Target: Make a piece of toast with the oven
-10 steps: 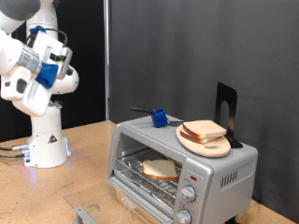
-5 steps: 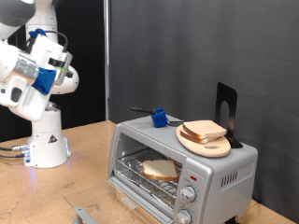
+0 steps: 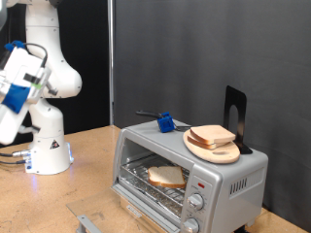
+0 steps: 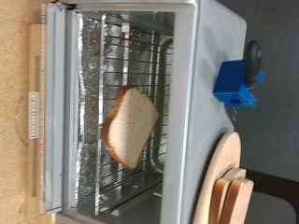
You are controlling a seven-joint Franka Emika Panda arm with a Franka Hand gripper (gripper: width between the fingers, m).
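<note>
Resting on the rack inside the oven [image 3: 190, 165], the piece of toast [image 4: 131, 124], jaws open

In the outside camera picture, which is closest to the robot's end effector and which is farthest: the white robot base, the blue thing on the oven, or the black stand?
End effector at far left.
1. White robot base, just below-right.
2. Blue thing, on the oven top, mid-picture.
3. Black stand, far right.

claw fingers in sight; the oven [image 3: 190, 175] door cut off by exterior view's bottom.
</note>
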